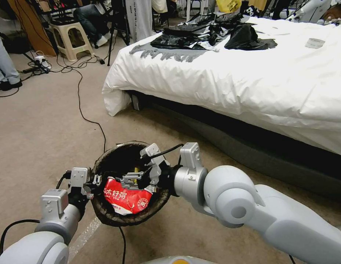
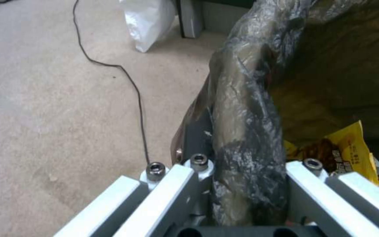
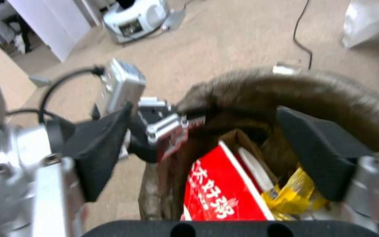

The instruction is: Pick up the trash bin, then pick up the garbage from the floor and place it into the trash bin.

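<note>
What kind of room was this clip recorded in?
Probably a mock bedroom in a lab: a bed with white bedding on carpet, while cables, a plastic stool and another robot stand around it.

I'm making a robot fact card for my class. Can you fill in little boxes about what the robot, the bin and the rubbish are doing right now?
Bin: small round trash bin with a dark brown-black bag liner over its rim, held up off the beige carpet
Left gripper: shut on the bin's lined rim
Right gripper: open above the bin's mouth, holding nothing
Rubbish inside: red paper porridge cup with white writing, yellow snack wrapper
Nearby: bed with white duvet, black cable on the carpet
</note>
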